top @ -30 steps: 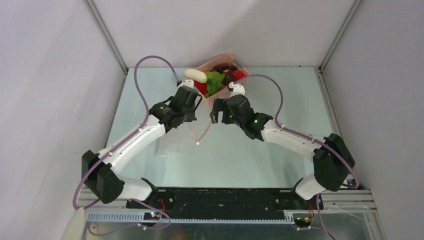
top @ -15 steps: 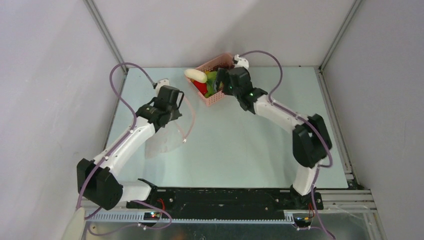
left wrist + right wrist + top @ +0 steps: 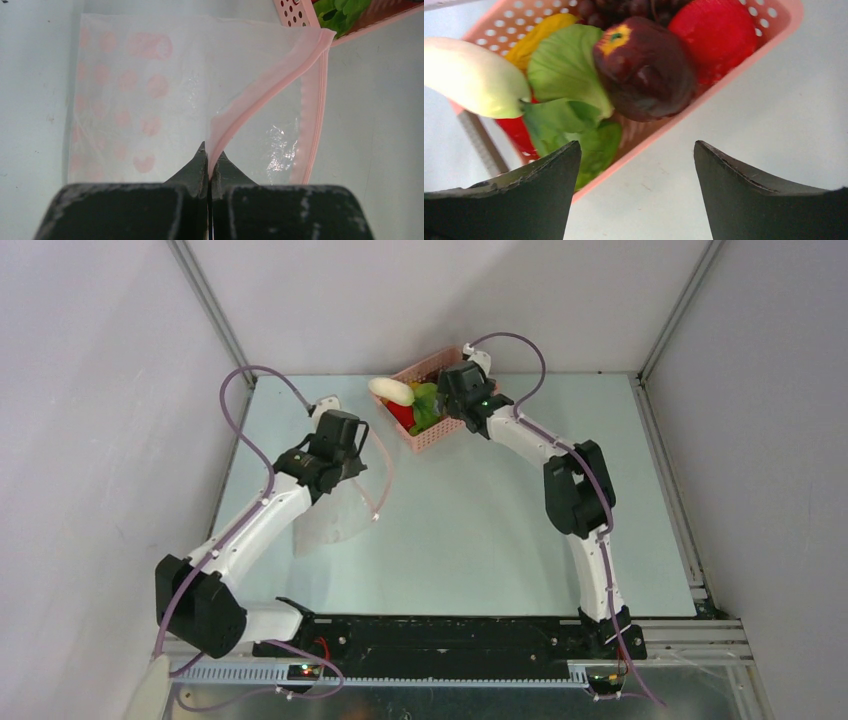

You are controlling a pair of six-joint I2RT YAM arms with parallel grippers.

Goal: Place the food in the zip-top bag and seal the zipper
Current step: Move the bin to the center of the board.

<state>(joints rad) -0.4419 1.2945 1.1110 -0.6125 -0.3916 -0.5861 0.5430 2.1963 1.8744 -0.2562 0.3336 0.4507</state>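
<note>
L fingers (image 3: 197, 167) pressed together, pinching the upper lip of the zipper (image 3: 270, 85) and holding it up off the counter (image 3: 370, 150). Prob. to keep the mouth gaping toward the pink basket (image 3: 504, 22). Rest of zip-top bag (image 3: 150, 100) lies flat on the counter, empty.

R fingers (image 3: 539, 175) spread wide, holding nothing, over the basket's near rim. Maroon apple (image 3: 644, 70) sits btwn and just beyond the tips, so likely the first pick. Leafy green (image 3: 564, 70) near one tip, white oblong piece (image 3: 474, 75) off to the side. All food is in the basket.
</note>
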